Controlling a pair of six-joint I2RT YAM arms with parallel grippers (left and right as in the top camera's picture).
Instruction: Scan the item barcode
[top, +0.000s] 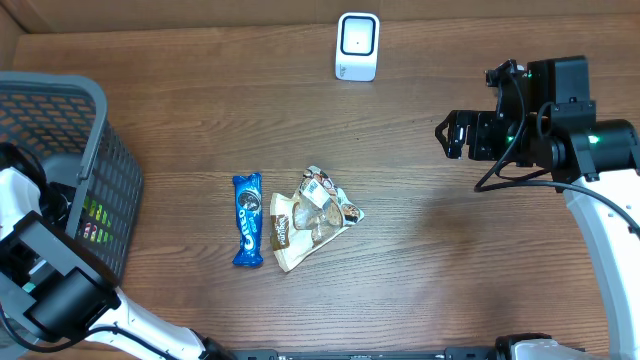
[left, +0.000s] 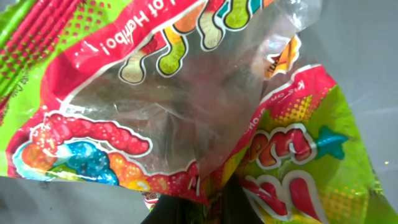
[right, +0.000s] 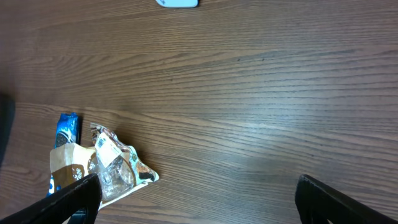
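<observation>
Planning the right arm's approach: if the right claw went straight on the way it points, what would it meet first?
Probably bare table, clear of the snack packet; the open right claw frames only wood. Depth is unclear.

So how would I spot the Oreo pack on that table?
Start at the grey basket at the left edge of the wooden table and look right to the two snack packs lying mid-table. The Oreo pack is the left one: narrow and blue, beside a wider, crumpled brown-and-white pack.
</observation>
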